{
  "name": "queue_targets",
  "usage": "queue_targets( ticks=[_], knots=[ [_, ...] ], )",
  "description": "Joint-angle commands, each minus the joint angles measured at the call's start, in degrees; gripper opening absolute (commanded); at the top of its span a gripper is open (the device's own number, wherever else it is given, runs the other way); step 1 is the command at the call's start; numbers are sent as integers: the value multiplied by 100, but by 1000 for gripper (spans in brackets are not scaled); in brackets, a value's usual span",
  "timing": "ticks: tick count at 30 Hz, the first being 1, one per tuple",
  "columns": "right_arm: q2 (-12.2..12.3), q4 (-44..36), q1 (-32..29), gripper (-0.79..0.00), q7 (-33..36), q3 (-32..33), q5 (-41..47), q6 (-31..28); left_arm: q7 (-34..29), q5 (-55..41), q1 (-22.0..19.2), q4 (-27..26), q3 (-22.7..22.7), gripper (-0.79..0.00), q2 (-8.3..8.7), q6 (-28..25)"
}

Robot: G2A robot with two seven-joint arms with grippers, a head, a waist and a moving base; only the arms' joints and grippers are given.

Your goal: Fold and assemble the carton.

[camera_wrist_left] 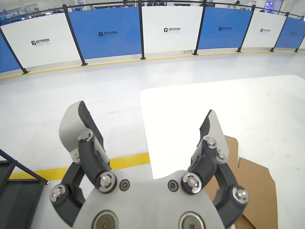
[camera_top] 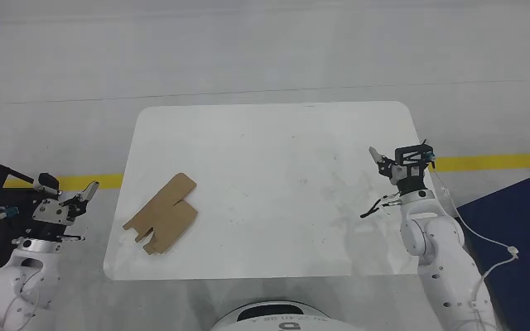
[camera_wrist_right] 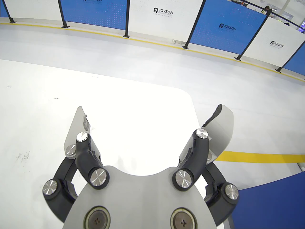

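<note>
Top view is showing the carton (camera_top: 162,213) lying flat, unfolded — left gripper (camera_wrist_left: 145,108) gaping wide near it, right gripper (camera_wrist_right: 150,107) gaping well apart; every fold seemingly remaining.

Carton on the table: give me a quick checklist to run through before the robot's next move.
1. Carton lying flat and fully on the table: ok.
2. Left hand open and empty: ok.
3. Right hand open and empty: ok.
4. A hand in contact with the carton: not ok, both are apart from it.
5. Fold lines on the carton located: cannot tell.
</note>
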Motion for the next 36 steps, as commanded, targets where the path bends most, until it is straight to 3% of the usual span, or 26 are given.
queue_targets(
  ticks=[1,30,32,36],
  knots=[
    [0,0,0,0,0,0,0,0,0,0,0,0,0,0,0,0],
    [0,0,0,0,0,0,0,0,63,64,-13,-89,6,0,-2,39],
    [0,0,0,0,0,0,0,0,785,493,67,-383,-97,0,-4,63],
    [0,0,0,0,0,0,0,0,3397,1993,280,-323,-198,0,3,328]
  ],
)
